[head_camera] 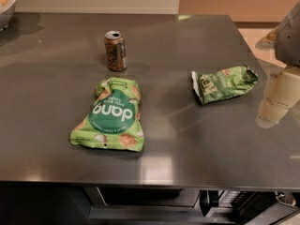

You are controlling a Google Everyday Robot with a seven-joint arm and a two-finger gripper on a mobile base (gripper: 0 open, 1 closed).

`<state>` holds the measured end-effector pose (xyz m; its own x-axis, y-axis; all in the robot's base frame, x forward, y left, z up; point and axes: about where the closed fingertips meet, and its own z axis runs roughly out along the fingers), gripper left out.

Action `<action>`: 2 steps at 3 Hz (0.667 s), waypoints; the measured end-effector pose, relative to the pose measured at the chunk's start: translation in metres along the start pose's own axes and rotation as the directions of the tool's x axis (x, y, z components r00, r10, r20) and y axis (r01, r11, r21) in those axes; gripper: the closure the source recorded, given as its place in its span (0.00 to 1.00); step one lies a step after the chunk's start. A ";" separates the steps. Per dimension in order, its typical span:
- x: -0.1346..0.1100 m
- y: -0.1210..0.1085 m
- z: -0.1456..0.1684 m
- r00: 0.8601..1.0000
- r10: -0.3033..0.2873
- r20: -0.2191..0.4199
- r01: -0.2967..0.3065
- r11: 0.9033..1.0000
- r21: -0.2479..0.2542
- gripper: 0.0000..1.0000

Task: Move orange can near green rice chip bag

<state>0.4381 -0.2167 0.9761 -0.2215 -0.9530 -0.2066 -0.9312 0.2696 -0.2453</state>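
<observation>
Orange can (115,50): upright on the worktop (47,78), free of any grip, opened top showing.
Green rice chip bag (111,115): flat, logo upside down, at 6 o'clock from the can, with a narrow strip of bare surface between them.
Other green bag (224,83): crumpled, at 3 o'clock from the rice chip bag, well apart.
Pincer (290,36): at the right edge, 3 o'clock of the worktop, far from the can; cut off by the frame, but open.
Progress: the can already stands near the bag, so little seems left, at most a short nudge toward 6 o'clock.
Left to do: reach, grip and shift the can, if closer is wanted.
</observation>
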 end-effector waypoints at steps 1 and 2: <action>0.000 0.000 0.000 1.000 0.000 0.000 0.000 1.000 0.000 0.00; -0.026 -0.013 0.006 0.998 -0.027 0.056 0.027 1.000 -0.003 0.00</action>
<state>0.4577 -0.1947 0.9787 -0.1796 -0.9508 -0.2523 -0.9377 0.2430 -0.2482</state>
